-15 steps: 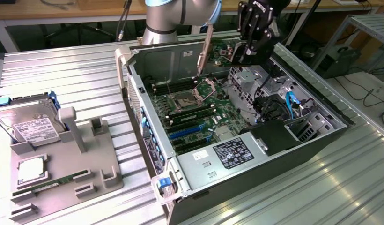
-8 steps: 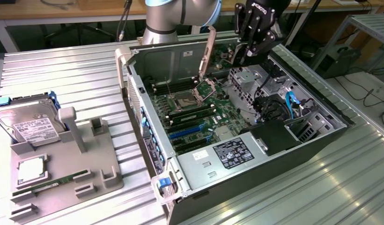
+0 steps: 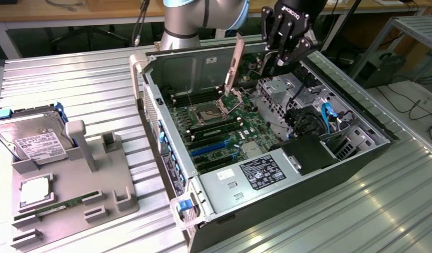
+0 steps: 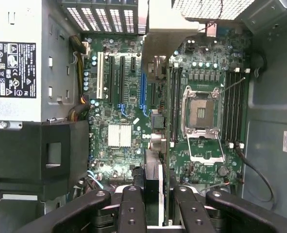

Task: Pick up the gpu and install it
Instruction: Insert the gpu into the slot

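An open dark metal computer case (image 3: 188,66) lies sideways on the ribbed silver metal surface (image 3: 82,84). A grey plastic fixture block (image 3: 107,182) rests at the exterior view's near left.

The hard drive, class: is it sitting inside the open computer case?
No: the hard drive leans in the grey holder at the exterior view's left, outside the computer case.

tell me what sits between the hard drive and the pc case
In the exterior view, between hard drive and case: grey holder posts and bare ribbed table.

Matt blk plastic tool (image 4: 155,194), metal case (image 3: 195,66)
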Tool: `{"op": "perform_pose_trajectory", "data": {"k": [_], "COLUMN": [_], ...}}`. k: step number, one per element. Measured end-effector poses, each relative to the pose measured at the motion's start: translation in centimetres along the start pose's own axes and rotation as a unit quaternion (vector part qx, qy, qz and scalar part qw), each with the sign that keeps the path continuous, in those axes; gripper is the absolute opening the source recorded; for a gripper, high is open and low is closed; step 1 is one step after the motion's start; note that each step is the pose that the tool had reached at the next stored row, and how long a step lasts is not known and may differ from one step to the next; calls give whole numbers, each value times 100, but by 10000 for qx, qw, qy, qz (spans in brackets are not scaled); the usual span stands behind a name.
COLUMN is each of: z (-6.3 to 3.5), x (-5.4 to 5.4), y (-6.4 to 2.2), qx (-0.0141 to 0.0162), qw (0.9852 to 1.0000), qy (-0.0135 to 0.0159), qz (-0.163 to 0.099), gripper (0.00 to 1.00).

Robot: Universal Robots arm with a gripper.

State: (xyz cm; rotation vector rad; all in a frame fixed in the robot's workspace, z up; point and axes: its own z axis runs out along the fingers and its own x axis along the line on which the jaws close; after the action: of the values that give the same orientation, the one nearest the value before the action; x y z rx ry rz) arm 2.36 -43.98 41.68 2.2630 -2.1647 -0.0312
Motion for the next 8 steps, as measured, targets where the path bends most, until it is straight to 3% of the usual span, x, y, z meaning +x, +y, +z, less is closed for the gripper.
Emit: {"op": "perform_pose_trajectory", "data": {"k": [8], "z": [63], "x": [2], "y": [-1], "qx": [-33], "qw": [10000], "qy": [-15], "qz": [-4], "gripper": [27]}}
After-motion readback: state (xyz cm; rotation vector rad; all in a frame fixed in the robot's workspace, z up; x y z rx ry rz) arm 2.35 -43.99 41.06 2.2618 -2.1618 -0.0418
